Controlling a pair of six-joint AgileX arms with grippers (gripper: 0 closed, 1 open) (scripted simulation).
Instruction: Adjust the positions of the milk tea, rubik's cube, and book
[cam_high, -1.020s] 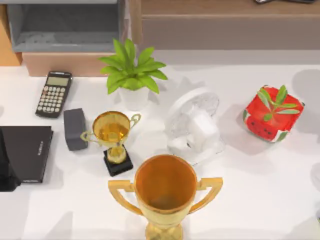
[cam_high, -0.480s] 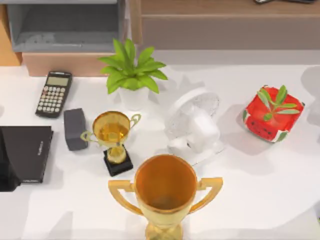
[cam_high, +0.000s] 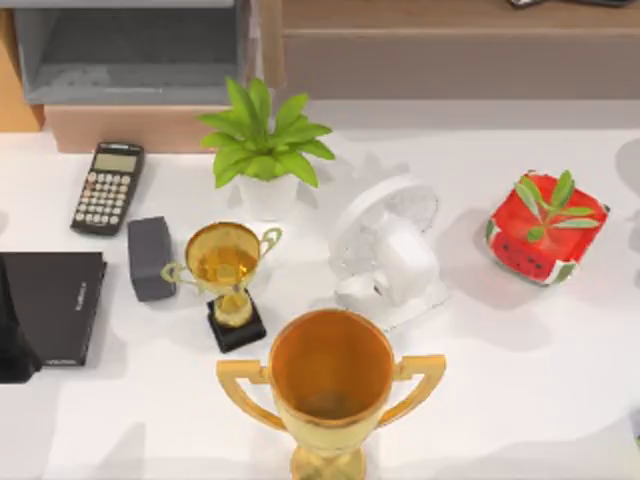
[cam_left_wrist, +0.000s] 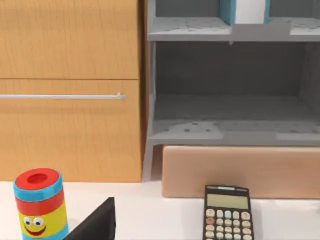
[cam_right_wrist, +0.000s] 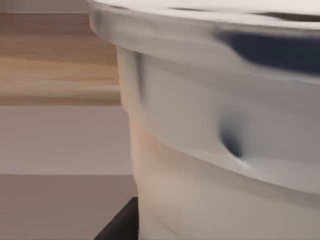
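The milk tea (cam_right_wrist: 225, 125), a whitish cup with a wide rim, looms very close in the right wrist view. My right gripper (cam_right_wrist: 210, 227) is shut on it, and one black finger (cam_right_wrist: 119, 226) lies against its lower side. The book (cam_left_wrist: 249, 10), teal covers with white page edges, stands upright on the upper shelf in the left wrist view. My left arm (cam_high: 12, 340) rests at the table's left edge, and a black part of its gripper (cam_left_wrist: 97, 224) points toward the shelf. The rubik's cube is out of view.
On the table are a calculator (cam_high: 107, 187), a dark grey box (cam_high: 150, 257), a black notebook (cam_high: 55, 305), a potted plant (cam_high: 265, 150), a small trophy (cam_high: 228, 280), a large trophy (cam_high: 332, 385), a white fan (cam_high: 388, 255) and a watermelon pot (cam_high: 545, 228). A striped smiley cylinder (cam_left_wrist: 40, 205) stands by the wooden cabinet (cam_left_wrist: 70, 90).
The shadow at the table's far right has drawn back toward the right edge. Nothing on the table has moved.
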